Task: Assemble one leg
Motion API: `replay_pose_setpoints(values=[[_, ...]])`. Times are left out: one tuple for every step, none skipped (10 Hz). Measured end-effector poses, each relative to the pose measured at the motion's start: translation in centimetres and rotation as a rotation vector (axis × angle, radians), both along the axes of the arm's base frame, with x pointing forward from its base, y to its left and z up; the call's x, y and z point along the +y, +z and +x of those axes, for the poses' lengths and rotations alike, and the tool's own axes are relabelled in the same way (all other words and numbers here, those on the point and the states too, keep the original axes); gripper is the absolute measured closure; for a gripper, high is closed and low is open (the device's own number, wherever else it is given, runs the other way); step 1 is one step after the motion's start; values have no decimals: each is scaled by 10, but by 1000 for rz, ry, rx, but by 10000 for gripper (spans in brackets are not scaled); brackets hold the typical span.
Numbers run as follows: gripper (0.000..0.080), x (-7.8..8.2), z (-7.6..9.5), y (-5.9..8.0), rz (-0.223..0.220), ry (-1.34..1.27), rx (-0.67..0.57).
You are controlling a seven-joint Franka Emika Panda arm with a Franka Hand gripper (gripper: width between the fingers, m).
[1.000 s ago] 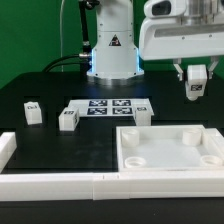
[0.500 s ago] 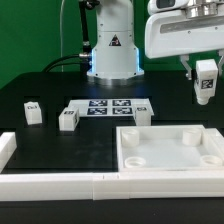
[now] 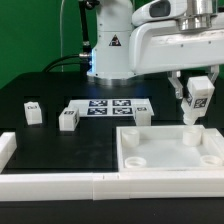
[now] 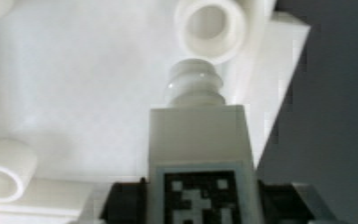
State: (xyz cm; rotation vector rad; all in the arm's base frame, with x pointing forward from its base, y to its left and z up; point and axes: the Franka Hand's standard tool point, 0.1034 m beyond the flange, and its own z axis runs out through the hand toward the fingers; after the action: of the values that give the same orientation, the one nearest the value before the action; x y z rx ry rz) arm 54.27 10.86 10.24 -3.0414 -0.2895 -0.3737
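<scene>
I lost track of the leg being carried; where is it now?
At the exterior view's right, the leg hangs tilted in the jaws, above the white panel's far corner on that side.

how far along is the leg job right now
Done: one leg is off the table, clamped in the hand. In hand: it hangs over a corner hole of the white panel, not yet in. Left: lowering and fixing it there. Other legs lie on the table.
</scene>
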Motion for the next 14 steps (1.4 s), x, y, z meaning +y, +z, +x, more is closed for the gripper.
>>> replay_pose_setpoints(values=[[509, 1, 2, 1, 4, 0, -37], [509, 1, 0, 0, 4, 1, -39], [509, 0, 3, 1, 8, -2, -86], [509, -2, 6, 3, 15, -6, -169], [509, -2, 3, -1, 18, -8, -213], [509, 3, 7, -3, 17, 0, -173], [509, 8, 21, 2, 24, -3, -176], [509, 12, 33, 0, 34, -19, -171], [509, 21, 45, -2, 45, -26, -168], [509, 28, 57, -4, 42, 0, -162], [509, 29, 68, -6, 38, 20, -161], [509, 29, 68, -7, 38, 18, -163], [509, 29, 68, -8, 38, 19, -162], [509, 29, 68, -8, 38, 19, -162]])
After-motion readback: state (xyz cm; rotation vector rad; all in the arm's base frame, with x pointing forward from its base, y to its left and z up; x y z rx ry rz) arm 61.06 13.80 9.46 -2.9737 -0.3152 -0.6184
